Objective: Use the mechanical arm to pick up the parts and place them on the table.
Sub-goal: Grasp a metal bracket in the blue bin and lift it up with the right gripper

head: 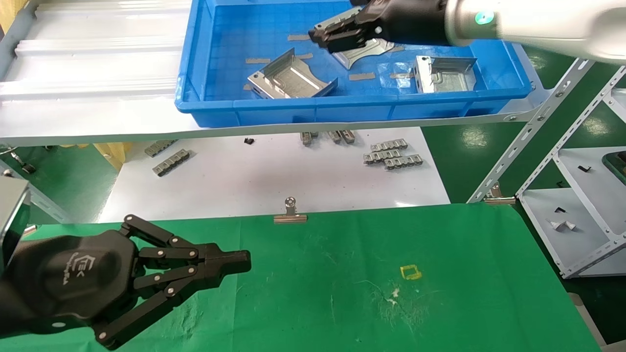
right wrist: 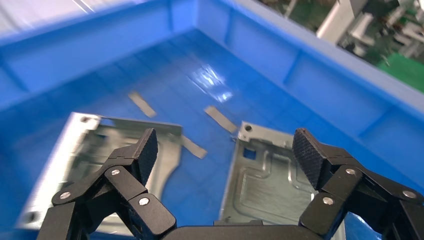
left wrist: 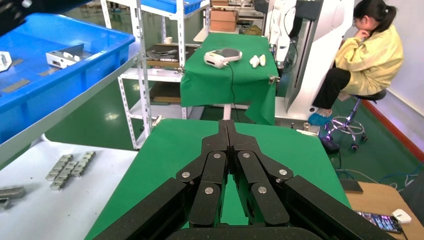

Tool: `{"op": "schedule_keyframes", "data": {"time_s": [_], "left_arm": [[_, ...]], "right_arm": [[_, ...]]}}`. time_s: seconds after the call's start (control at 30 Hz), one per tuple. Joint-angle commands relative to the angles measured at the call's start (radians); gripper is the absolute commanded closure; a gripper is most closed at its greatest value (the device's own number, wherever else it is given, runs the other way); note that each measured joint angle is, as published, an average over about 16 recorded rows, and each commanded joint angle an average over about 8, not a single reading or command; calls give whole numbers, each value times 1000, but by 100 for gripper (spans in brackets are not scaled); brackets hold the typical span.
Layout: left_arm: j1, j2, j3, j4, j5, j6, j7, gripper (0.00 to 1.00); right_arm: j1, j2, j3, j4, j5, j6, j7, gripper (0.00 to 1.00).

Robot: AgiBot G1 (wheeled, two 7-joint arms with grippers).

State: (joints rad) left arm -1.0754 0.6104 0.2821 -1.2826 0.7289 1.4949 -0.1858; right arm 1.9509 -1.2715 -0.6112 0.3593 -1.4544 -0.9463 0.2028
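Three silver parts lie in a blue tray: one at the left, one in the middle, one at the right. My right gripper hangs open and empty over the middle part. In the right wrist view the right gripper is wide open just above the tray floor, with one grooved part below and between its fingers and another part beside one finger. My left gripper is shut and empty, high over the green table; the left wrist view shows the left gripper closed.
The tray sits on a grey shelf above a white sheet with grey clip strips. A binder clip holds the cloth's far edge. A yellow square outline marks the table. A metal rack stands at the right.
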Motion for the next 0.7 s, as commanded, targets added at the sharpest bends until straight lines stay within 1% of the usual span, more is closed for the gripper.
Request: {"op": "schedule_keyframes", "data": {"time_s": [0.03, 0.07, 0.1, 0.13, 0.17, 0.3, 0.33, 0.5, 0.7], "left_arm": [[0, 0, 0, 0, 0, 0, 0, 100], [0, 0, 0, 0, 0, 0, 0, 97], [0, 0, 0, 0, 0, 0, 0, 84], [0, 0, 0, 0, 0, 0, 0, 72], [0, 0, 0, 0, 0, 0, 0, 59], [0, 0, 1, 0, -1, 0, 0, 9], [0, 0, 1, 0, -1, 0, 0, 0], [0, 0, 1, 0, -1, -1, 1, 0], [0, -1, 2, 0, -1, -1, 1, 0]], "right_arm": [[32, -50, -16, -79, -31, 38, -14, 63], [37, -64, -22, -101, -38, 53, -16, 76], [39, -74, -28, -118, -42, 67, -14, 87], [39, -82, -34, -131, -45, 81, -10, 96], [38, -88, -40, -140, -46, 95, -3, 100], [22, -98, -62, -137, -27, 144, 59, 100], [17, -99, -69, -131, -21, 157, 80, 100], [-11, -101, -119, -83, 6, 213, 187, 100], [-30, -102, -211, -26, 18, 284, 308, 100]]}}
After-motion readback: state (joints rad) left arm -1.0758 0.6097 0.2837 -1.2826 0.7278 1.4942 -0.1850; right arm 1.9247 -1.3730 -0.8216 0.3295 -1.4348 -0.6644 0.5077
